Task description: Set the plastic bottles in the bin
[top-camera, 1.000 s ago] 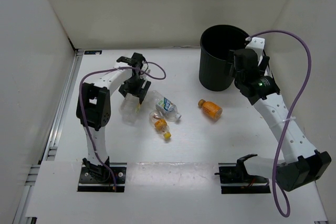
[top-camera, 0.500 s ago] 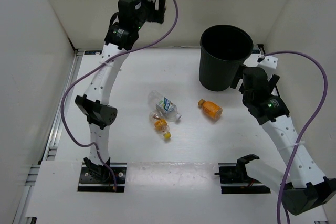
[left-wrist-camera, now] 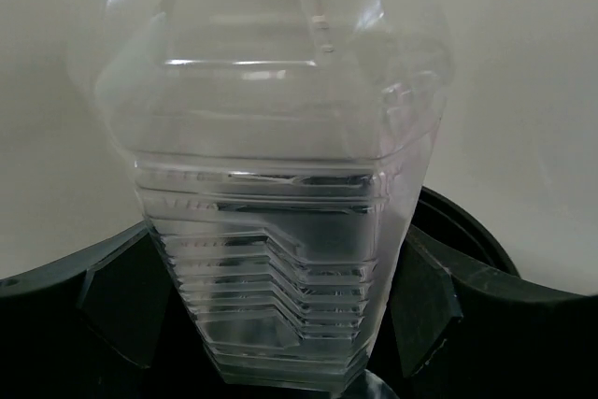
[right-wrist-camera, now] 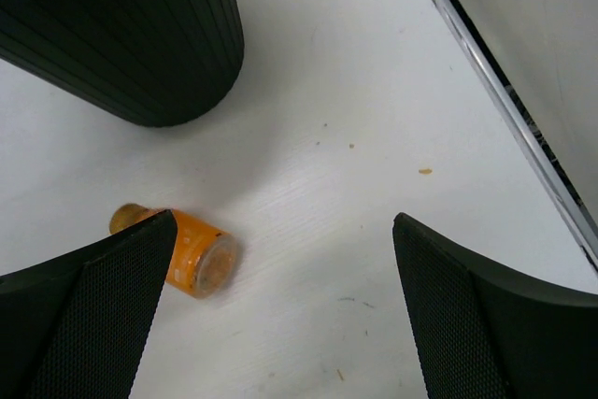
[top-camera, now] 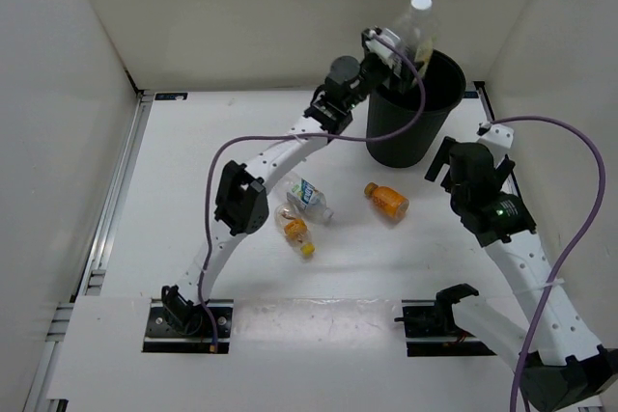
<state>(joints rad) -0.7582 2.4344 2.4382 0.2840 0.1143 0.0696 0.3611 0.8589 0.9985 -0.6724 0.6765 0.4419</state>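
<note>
My left gripper (left-wrist-camera: 271,301) pinches the clear bottle (left-wrist-camera: 280,165) by its body, white cap up, held over the open mouth of the bin (top-camera: 394,137). My right gripper (right-wrist-camera: 282,221) has its jaws spread wide with nothing between them, hanging above the table (top-camera: 183,171) beside the bin's wall. The orange bottle (right-wrist-camera: 187,257) lies well below the fingertips. The blue-labelled bottle (top-camera: 307,197) and the yellow-capped bottle (top-camera: 296,233) lie together mid-table.

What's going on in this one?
The left gripper holds a clear white-capped bottle over the mouth of the black bin, not yet released. The right gripper hangs open above the table near the small orange bottle. That one, a blue-white labelled bottle and a small yellow-capped bottle lie on the table.
</note>
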